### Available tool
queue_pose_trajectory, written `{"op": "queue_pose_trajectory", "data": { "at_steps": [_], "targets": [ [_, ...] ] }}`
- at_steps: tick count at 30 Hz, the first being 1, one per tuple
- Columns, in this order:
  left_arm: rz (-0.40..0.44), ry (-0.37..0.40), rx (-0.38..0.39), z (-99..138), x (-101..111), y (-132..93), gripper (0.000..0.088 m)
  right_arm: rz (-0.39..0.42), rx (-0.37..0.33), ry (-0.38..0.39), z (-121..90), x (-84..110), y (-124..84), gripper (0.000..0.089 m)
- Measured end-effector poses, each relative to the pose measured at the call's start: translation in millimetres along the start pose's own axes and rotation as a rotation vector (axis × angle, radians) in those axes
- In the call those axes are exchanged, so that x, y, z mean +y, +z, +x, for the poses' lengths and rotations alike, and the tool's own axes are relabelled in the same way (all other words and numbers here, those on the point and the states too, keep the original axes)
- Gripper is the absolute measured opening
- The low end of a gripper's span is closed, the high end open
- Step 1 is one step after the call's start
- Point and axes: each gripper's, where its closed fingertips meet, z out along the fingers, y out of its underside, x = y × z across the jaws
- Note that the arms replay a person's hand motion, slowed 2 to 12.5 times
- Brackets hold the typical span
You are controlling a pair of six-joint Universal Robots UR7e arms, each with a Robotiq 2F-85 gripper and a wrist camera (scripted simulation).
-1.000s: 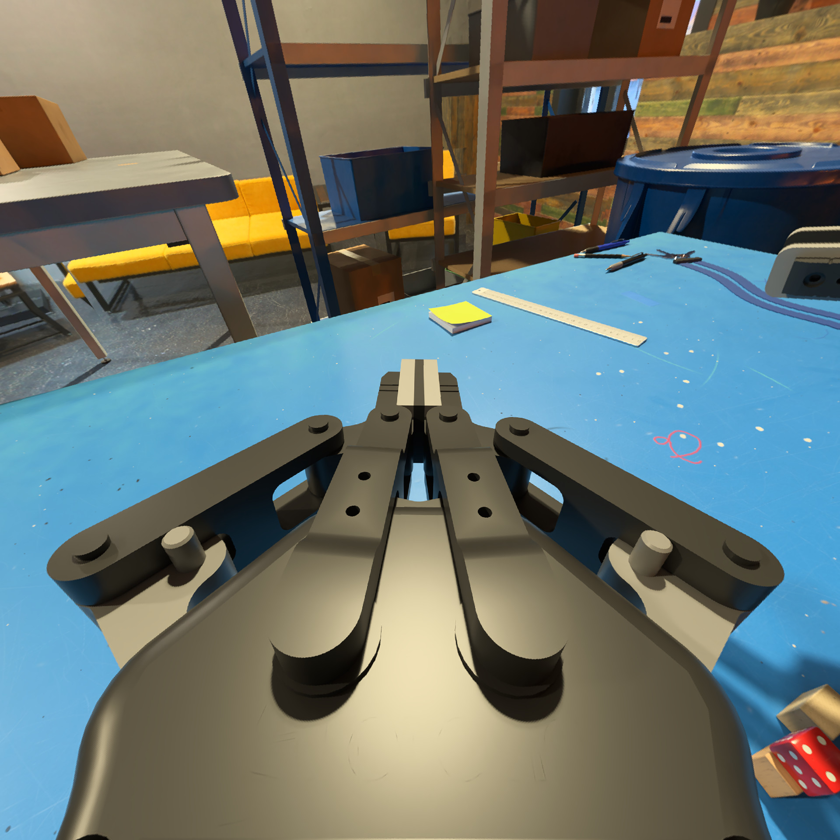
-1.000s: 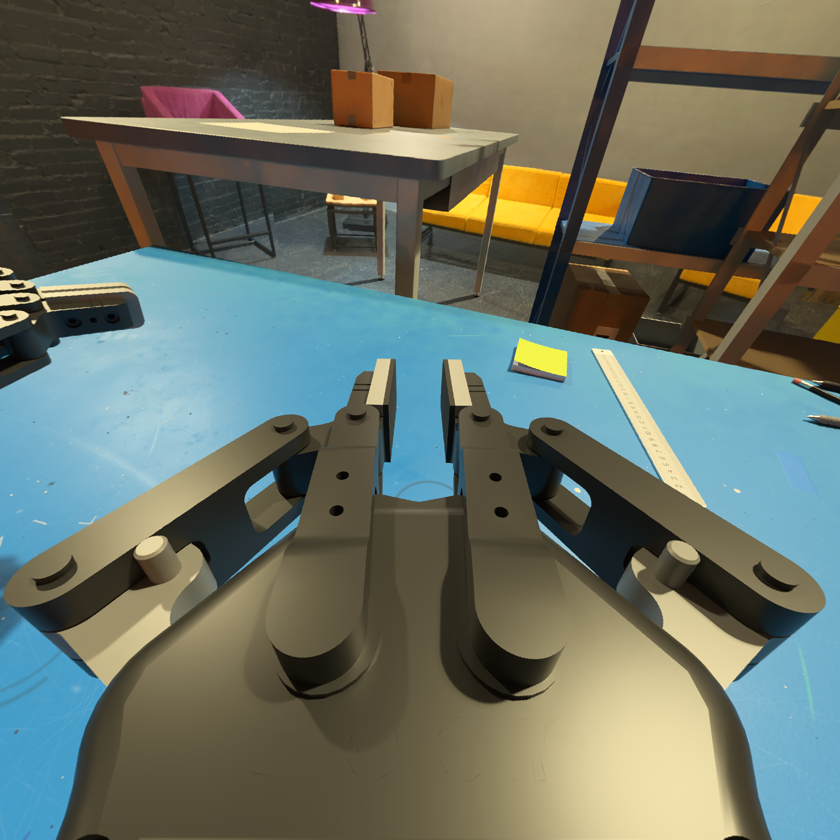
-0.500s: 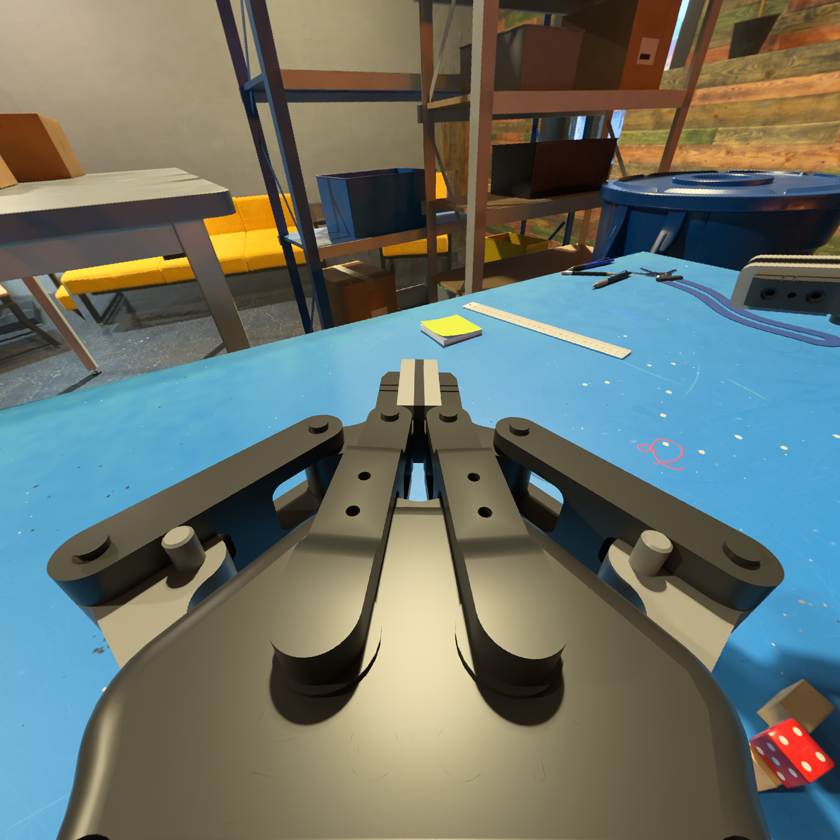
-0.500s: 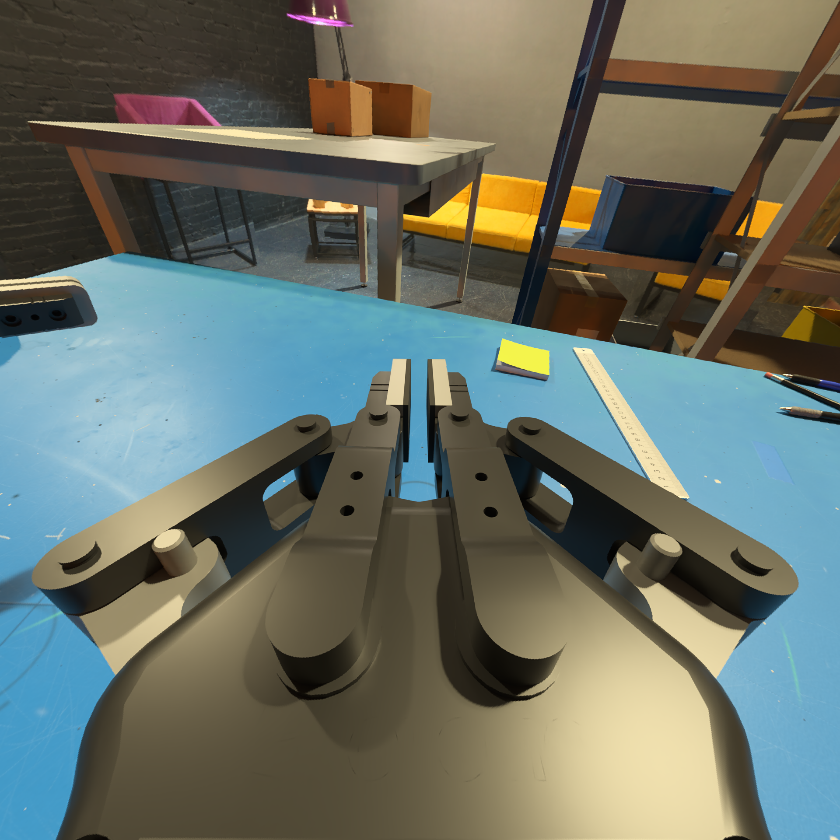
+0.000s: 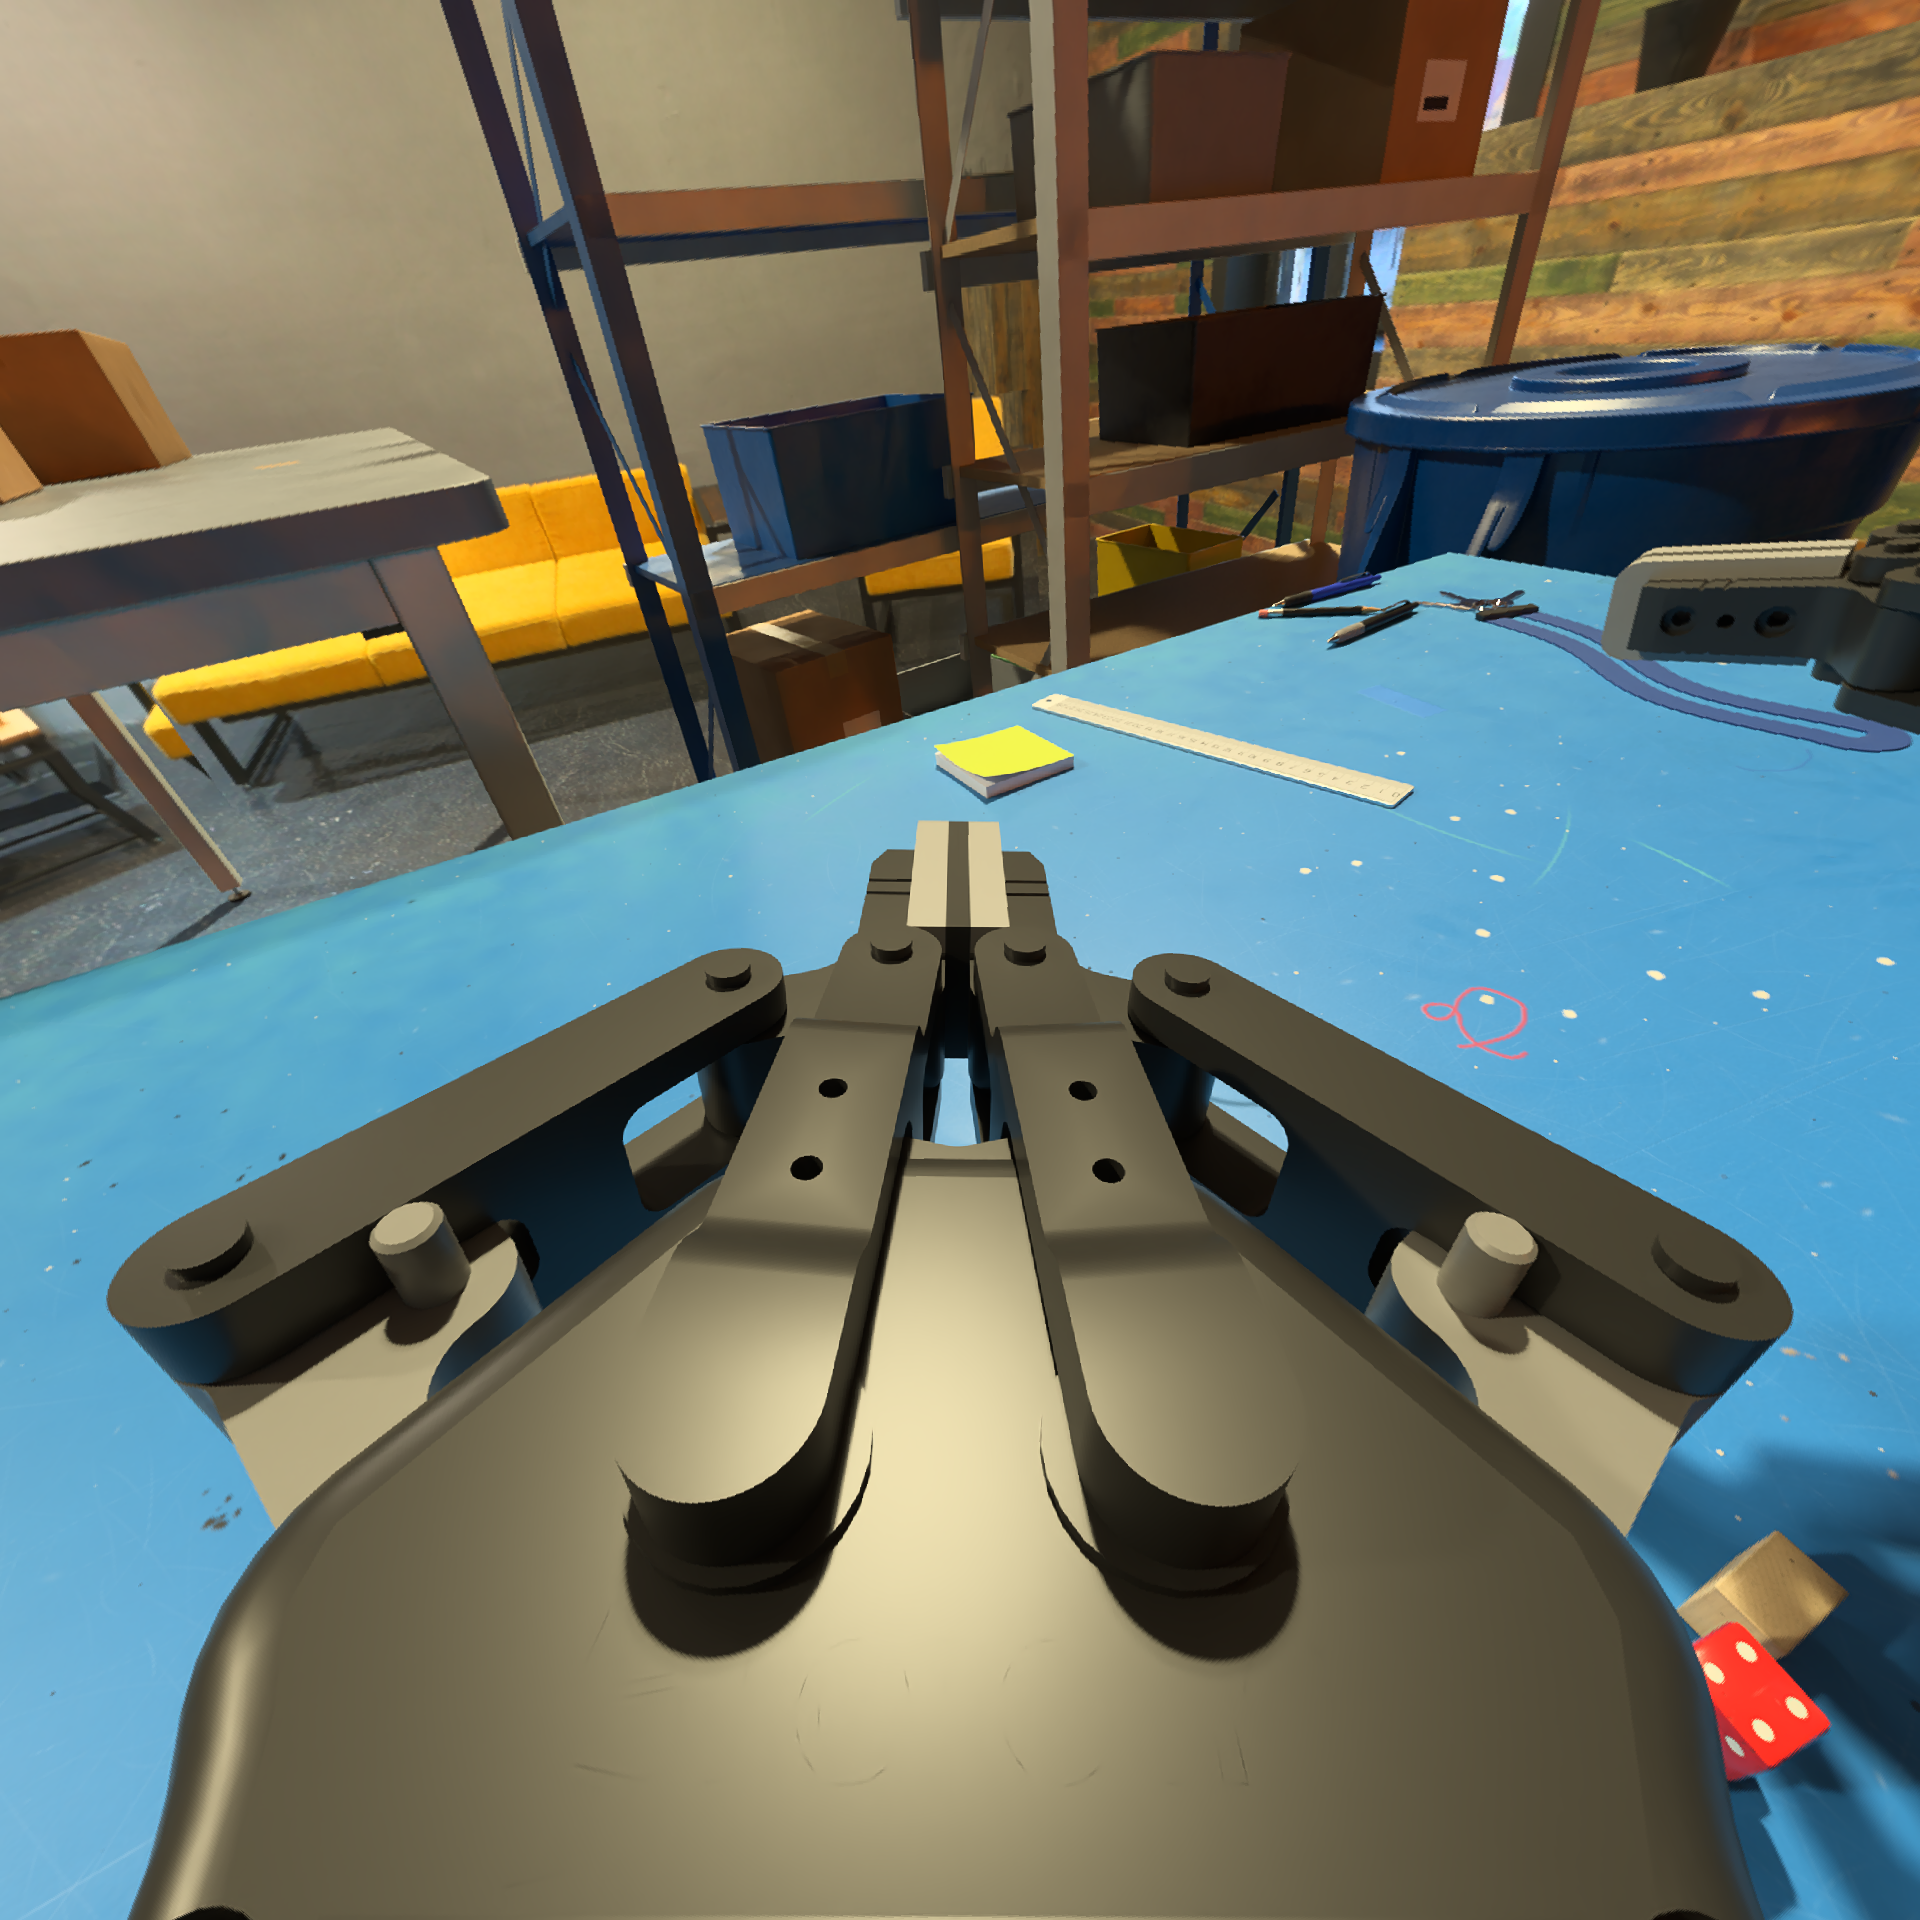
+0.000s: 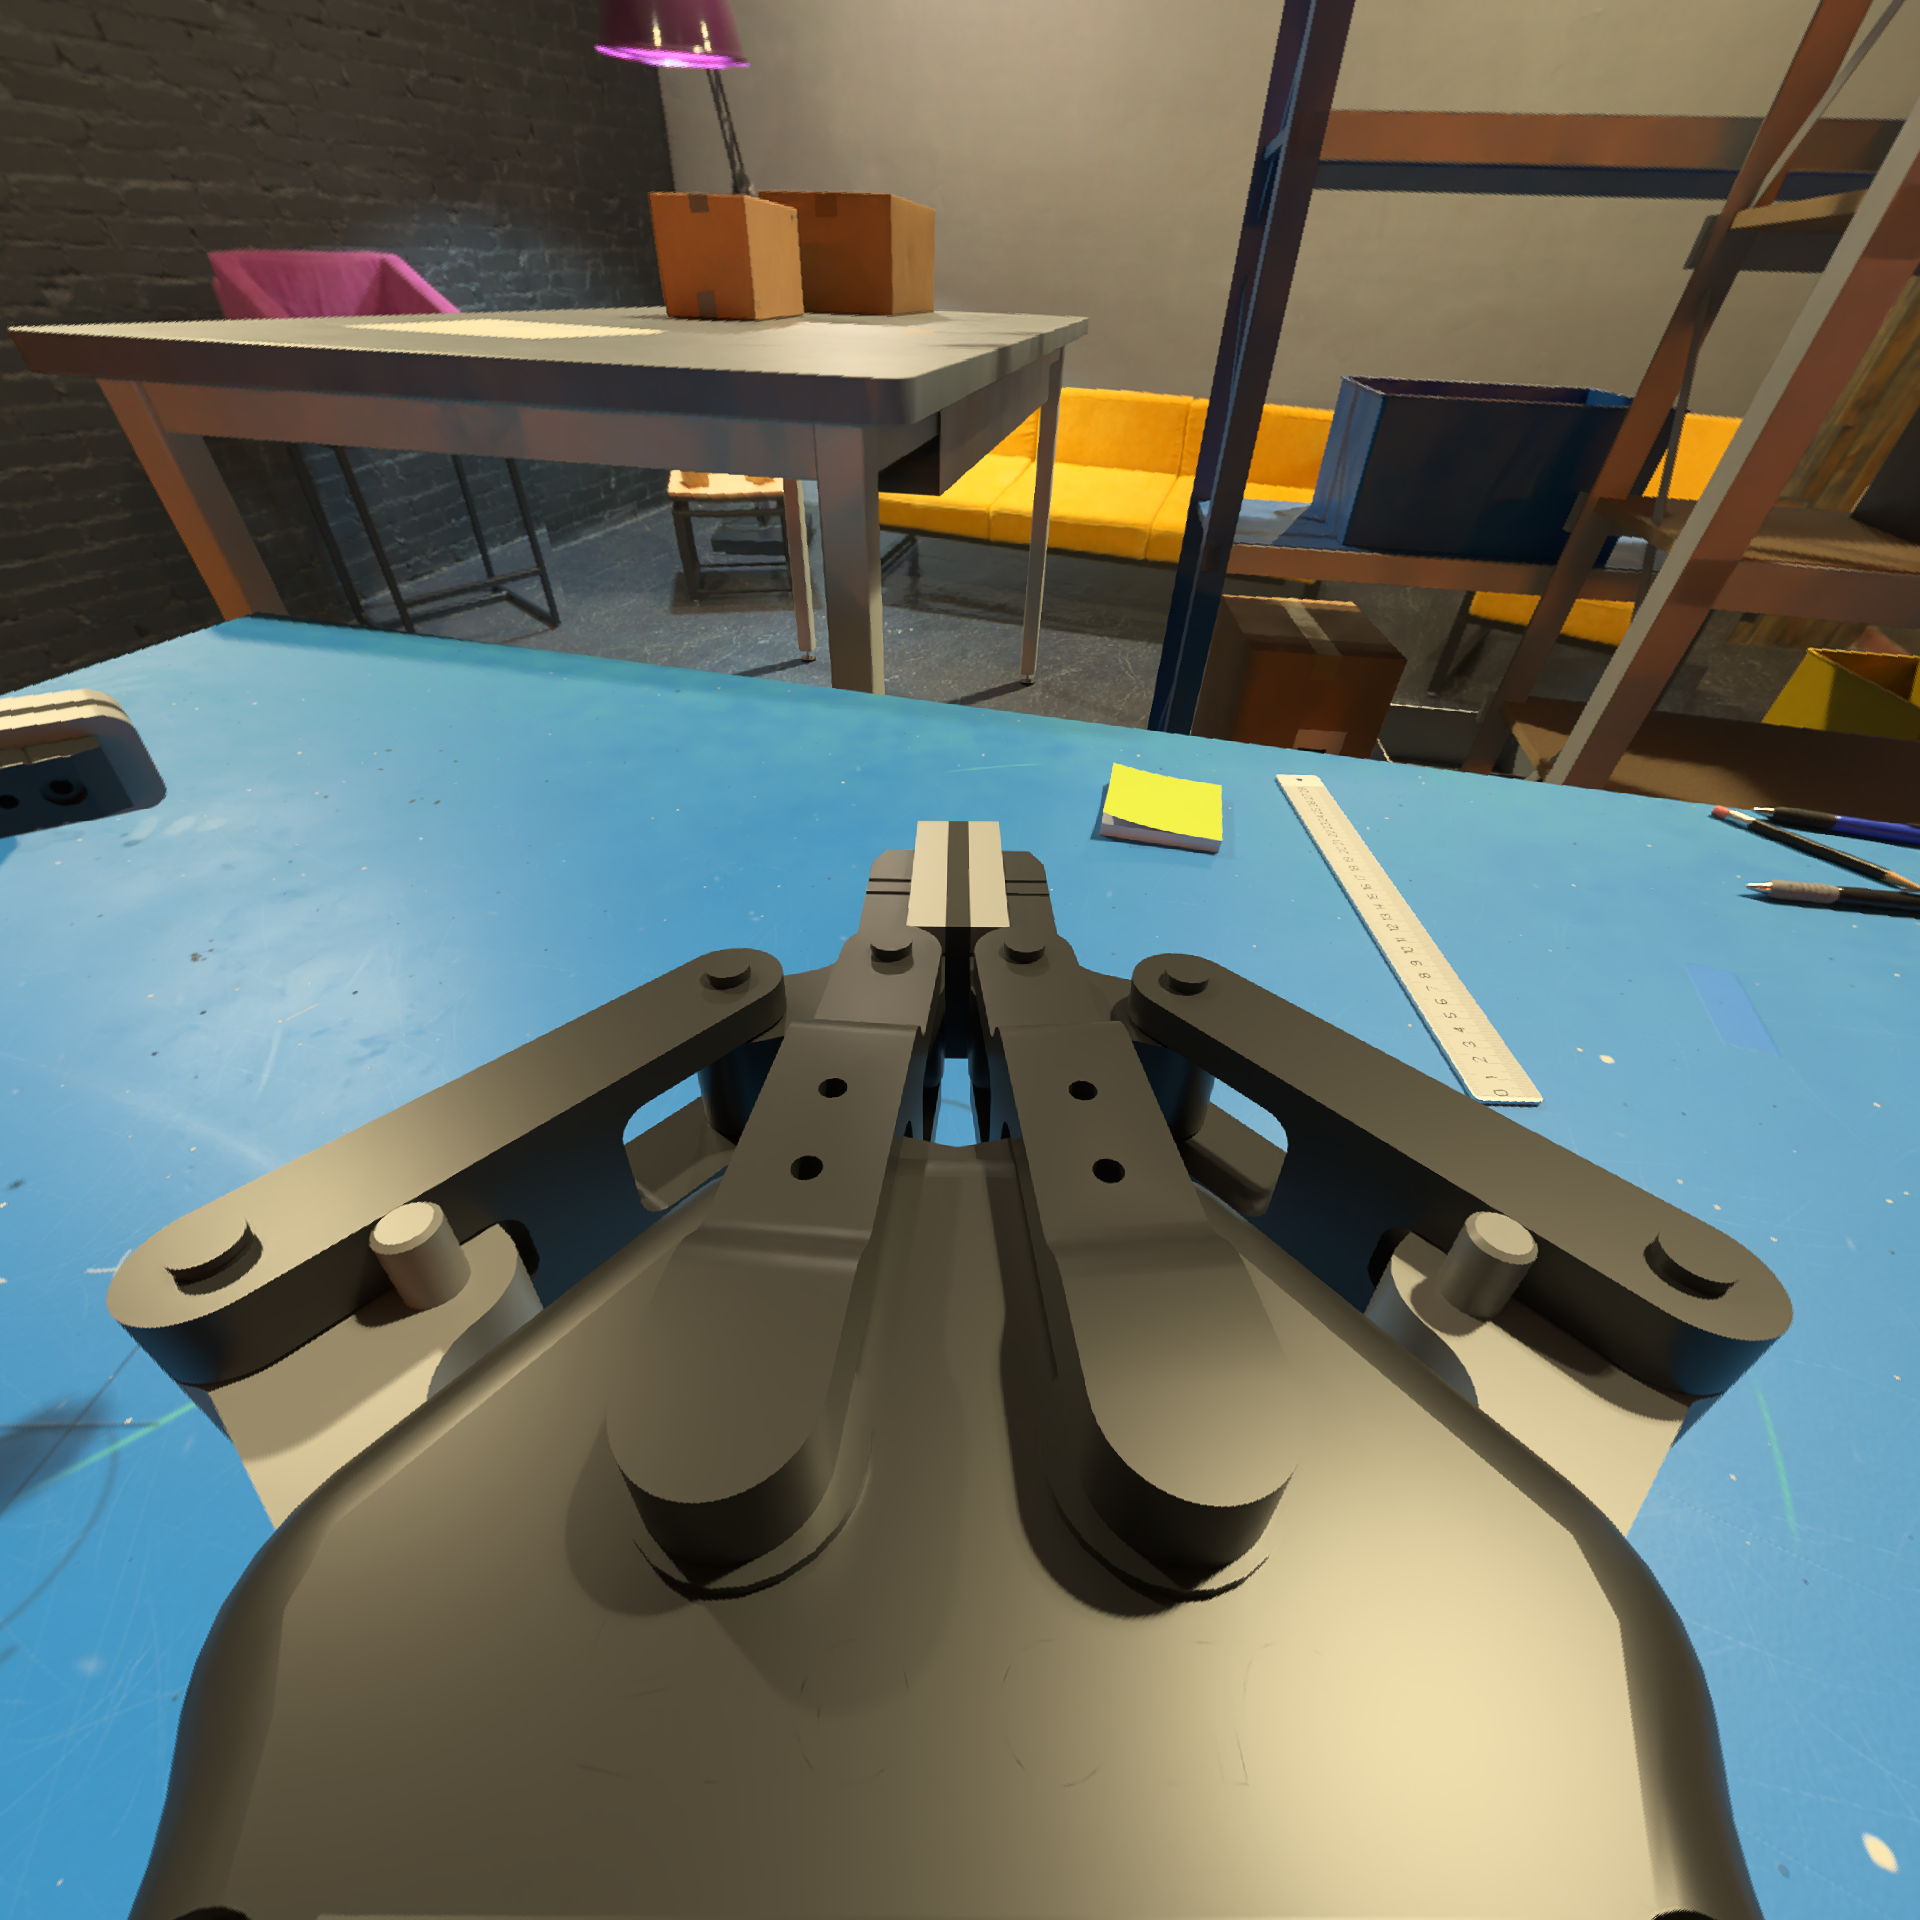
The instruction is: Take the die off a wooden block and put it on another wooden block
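In the left wrist view a red die [image 5: 1756, 1714] with white dots shows at the bottom right, partly hidden by my gripper body. A wooden block [image 5: 1766, 1590] lies just behind it; what the die rests on is hidden. My left gripper [image 5: 958, 873] is shut and empty, above the blue table [image 5: 312, 1091], well ahead of the die. My right gripper [image 6: 958, 873] is shut and empty. The die and blocks do not show in the right wrist view. The right gripper's finger shows in the left wrist view [image 5: 1745, 613]; the left gripper's shows in the right wrist view [image 6: 62, 758].
A yellow notepad [image 5: 1003, 758] [image 6: 1162, 808] and a ruler [image 5: 1226, 748] [image 6: 1403, 935] lie near the table's far edge. Pens [image 5: 1340, 613] [image 6: 1829, 852], keys [image 5: 1486, 603] and a blue cord [image 5: 1704, 696] lie at the far right. Shelving and a blue barrel [image 5: 1631, 457] stand beyond the table.
My right gripper has closed from open to shut. Both wrist views have shifted back and up; the die and block now show slightly higher and closer to my left gripper body.
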Motion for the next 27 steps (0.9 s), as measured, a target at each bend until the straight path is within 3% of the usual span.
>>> {"op": "queue_pose_trajectory", "data": {
  "at_steps": [12, 27],
  "targets": [
    [0.015, 0.022, 0.0, 12.1, -0.6, 1.2, 0.0, -0.001, 0.035, 0.031, 11.8, -1.0, 0.6, 0.0],
    [-0.021, -0.002, -0.004, 5.6, 11.5, 8.0, 0.0, -0.04, 0.073, 0.029, 14.1, 4.1, 3.9, 0.0]
  ]
}}
